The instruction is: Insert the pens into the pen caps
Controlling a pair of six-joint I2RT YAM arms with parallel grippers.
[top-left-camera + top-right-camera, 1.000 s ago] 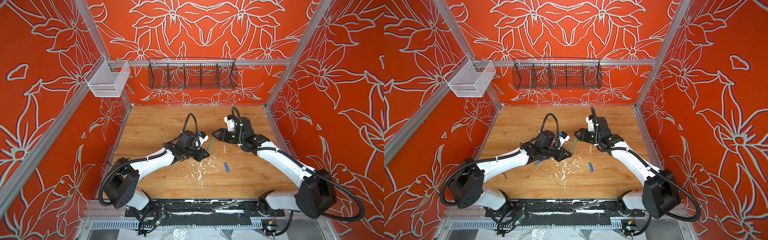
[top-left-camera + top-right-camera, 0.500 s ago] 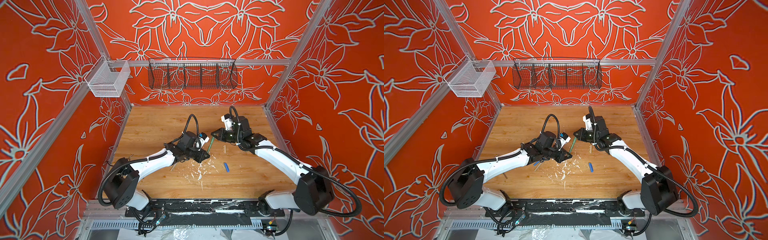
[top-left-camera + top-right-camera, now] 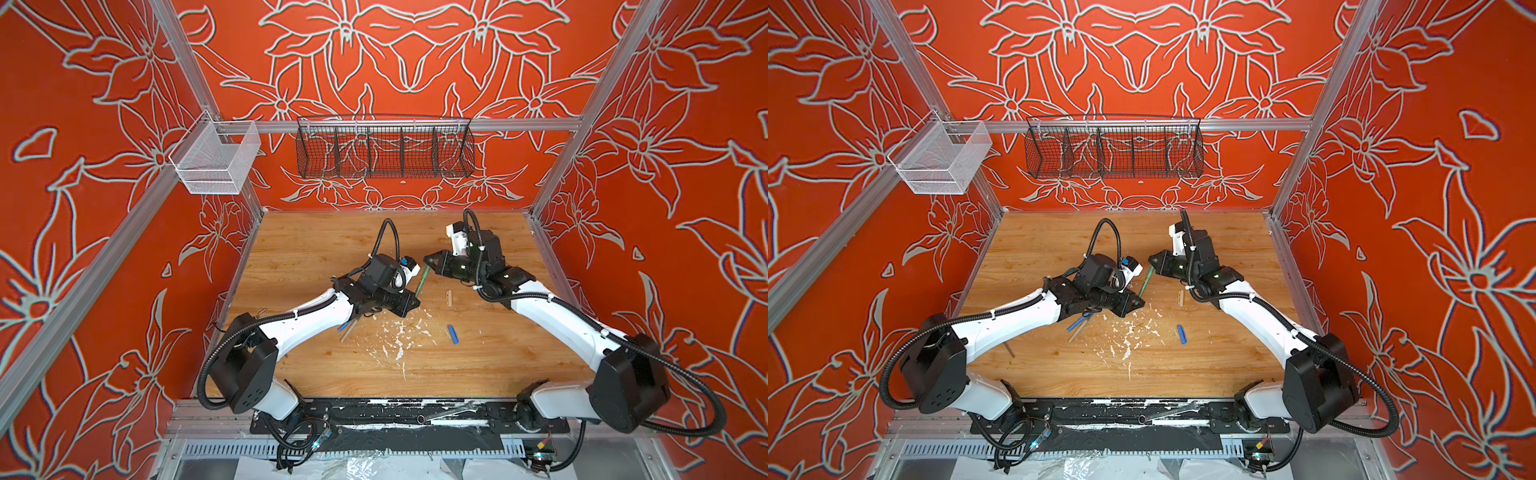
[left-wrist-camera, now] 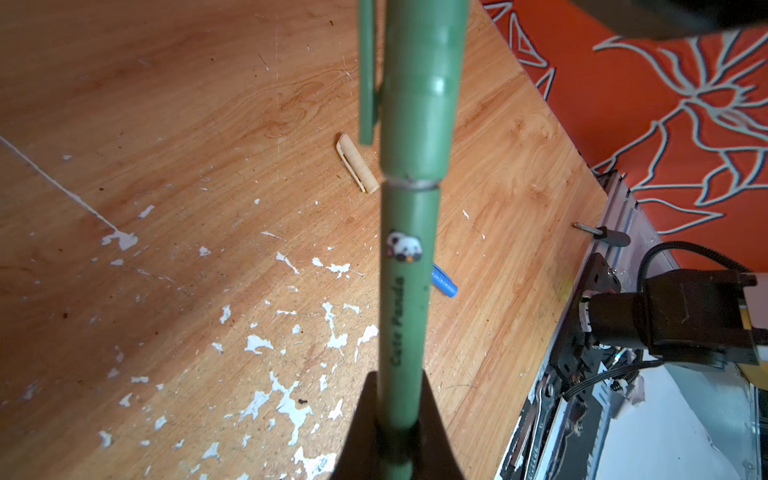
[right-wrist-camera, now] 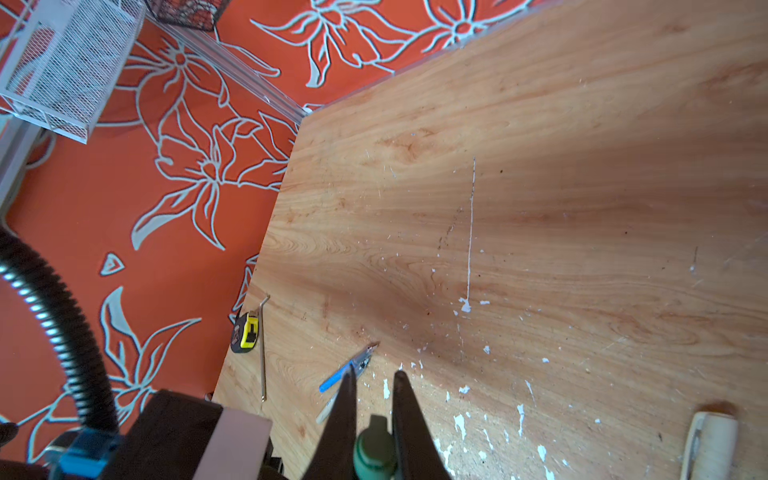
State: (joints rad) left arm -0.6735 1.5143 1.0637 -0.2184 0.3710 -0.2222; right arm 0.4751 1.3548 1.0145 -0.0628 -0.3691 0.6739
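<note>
My left gripper (image 4: 399, 382) is shut on the olive green pen (image 4: 409, 291), which slants up off the table (image 3: 422, 280) (image 3: 1145, 279). The green cap (image 4: 419, 104) sits over the pen's far end. My right gripper (image 5: 376, 374) is shut on that cap (image 5: 374, 451). In both top views the two grippers (image 3: 414, 299) (image 3: 429, 261) face each other at mid-table. A beige cap (image 3: 448, 297) (image 4: 357, 168) and a blue cap (image 3: 453, 334) (image 4: 444, 282) lie loose on the wood. The blue pen (image 3: 1077, 323) (image 5: 336, 380) and the beige pen (image 3: 1076, 332) lie crossed, partly under my left arm.
White paint flecks (image 3: 399, 332) cover the middle of the table. A yellow tape measure (image 5: 245, 330) and an Allen key (image 5: 263, 353) lie at the left edge. A black wire basket (image 3: 384, 151) and a white mesh basket (image 3: 216, 160) hang on the walls.
My right gripper has risen slightly, at the top end of the green pen. The left arm has moved slightly toward the back with the pen.
</note>
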